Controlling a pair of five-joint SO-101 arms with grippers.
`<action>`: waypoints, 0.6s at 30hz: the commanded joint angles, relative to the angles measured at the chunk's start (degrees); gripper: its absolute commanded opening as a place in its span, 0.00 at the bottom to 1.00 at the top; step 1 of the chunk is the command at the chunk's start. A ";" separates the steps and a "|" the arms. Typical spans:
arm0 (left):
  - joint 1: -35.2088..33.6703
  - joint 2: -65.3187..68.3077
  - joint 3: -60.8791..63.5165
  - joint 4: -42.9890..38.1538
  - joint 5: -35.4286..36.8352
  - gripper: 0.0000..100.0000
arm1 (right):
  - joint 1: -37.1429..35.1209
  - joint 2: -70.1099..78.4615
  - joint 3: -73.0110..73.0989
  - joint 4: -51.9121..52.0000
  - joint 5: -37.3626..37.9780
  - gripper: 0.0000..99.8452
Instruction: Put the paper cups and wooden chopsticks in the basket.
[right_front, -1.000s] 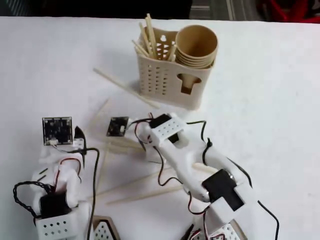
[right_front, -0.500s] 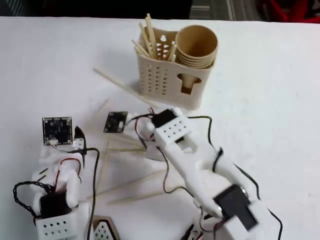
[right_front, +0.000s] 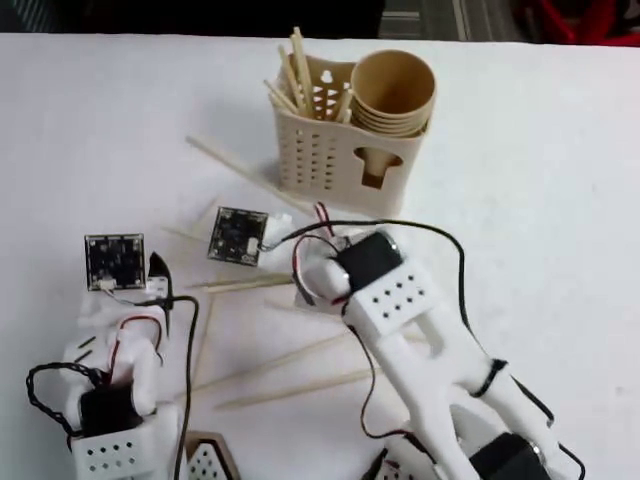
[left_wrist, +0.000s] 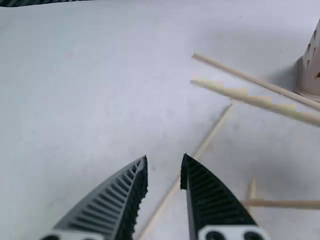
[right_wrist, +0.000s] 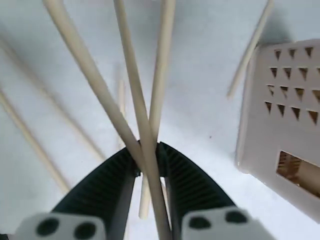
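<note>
While several loose chopsticks (right_front: 290, 389) are scattered on the white table (right_front: 550, 200), the basket (right_front: 335, 160) is seen standing upright at the far side from the two arms. A stack of paper cups (right_front: 393, 90) is nested in one compartment of the basket, and stowed chopsticks (right_front: 300, 60) are stood on end in the compartment beside it. One long chopstick (right_front: 245, 172) is laid slantwise on the table, its end reaching the foot of the basket.

The right gripper (right_wrist: 148, 150) is placed near the basket, on the arms' side of it, and is closed tightly on held chopsticks (right_wrist: 90, 70); at least two are pinched between its black jaws and fan outward from them. Whether a third stick is held or lies on the table beneath cannot be told.

The left gripper (left_wrist: 164, 160) is positioned well apart from the basket, low over the table, with its jaws parted by a narrow gap and nothing held between them.
</note>
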 joint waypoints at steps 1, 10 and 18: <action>-0.40 -0.75 -0.44 -1.58 -0.70 0.13 | 3.91 -4.44 -1.85 -0.04 -0.62 0.02; -0.40 -0.75 -0.44 -1.58 -0.70 0.13 | 5.49 -15.34 -2.11 -0.57 -6.59 0.02; -0.40 -0.75 -0.44 -1.58 -0.70 0.13 | 5.76 -23.60 -2.11 -6.55 -14.42 0.02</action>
